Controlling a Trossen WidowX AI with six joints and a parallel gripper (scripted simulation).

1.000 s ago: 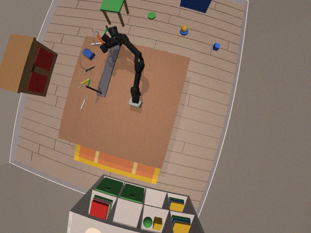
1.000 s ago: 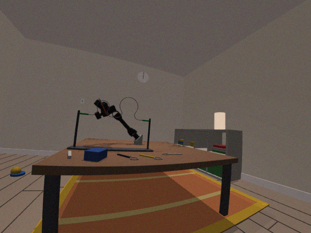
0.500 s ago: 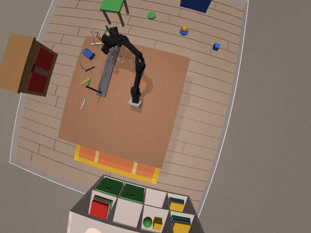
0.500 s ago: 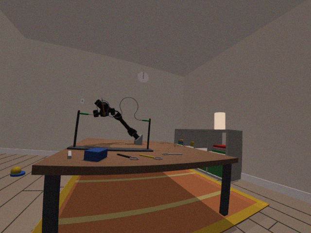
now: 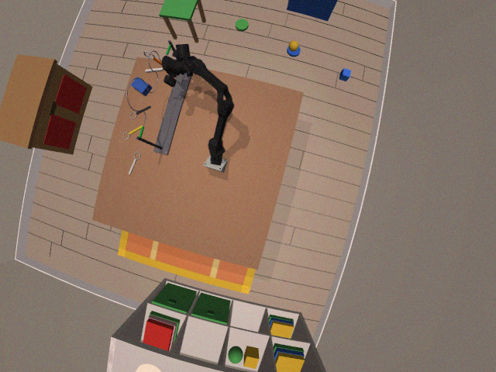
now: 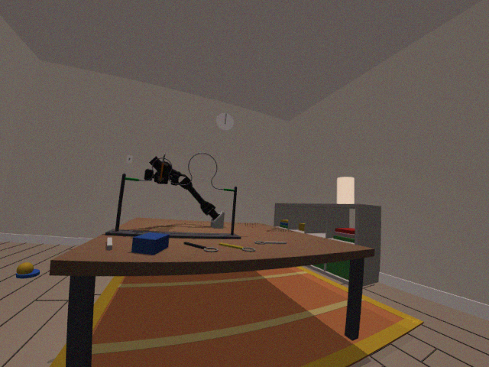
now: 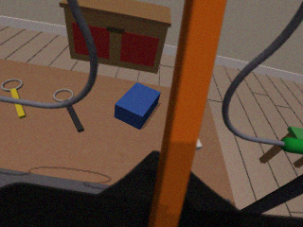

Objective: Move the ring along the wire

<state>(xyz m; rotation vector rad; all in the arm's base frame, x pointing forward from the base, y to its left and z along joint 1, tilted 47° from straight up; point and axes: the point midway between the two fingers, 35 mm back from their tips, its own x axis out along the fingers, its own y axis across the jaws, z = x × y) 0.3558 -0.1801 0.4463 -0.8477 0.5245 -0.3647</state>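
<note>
My gripper (image 5: 162, 63) (image 6: 161, 173) (image 7: 160, 158) is shut on the orange handle (image 5: 157, 61) (image 6: 161, 169) (image 7: 193, 85), high near the far post (image 5: 171, 44) (image 6: 120, 203) (image 7: 275, 193). The handle's ring (image 5: 144, 53) is small beyond the gripper in the top view and outside the wrist view; whether it touches the wire cannot be told. The thin grey wire (image 5: 127, 94) (image 6: 216, 164) (image 7: 232, 90) curves on both sides of the handle in the wrist view. Green wire parts stand at the far post (image 5: 168, 49) (image 6: 131, 179) (image 7: 294, 146) and at the other post (image 5: 141, 131) (image 6: 228, 189).
A blue block (image 5: 140, 86) (image 6: 150, 242) (image 7: 137, 105), a white bar (image 5: 153, 70) (image 6: 109, 243), and loose rings with black (image 5: 143, 110) (image 6: 194, 245), yellow (image 5: 136, 129) (image 6: 231, 245) and white (image 5: 132, 166) (image 6: 274, 242) handles lie on the table. The wire stand's grey base (image 5: 170, 120) (image 6: 177, 235) lies below.
</note>
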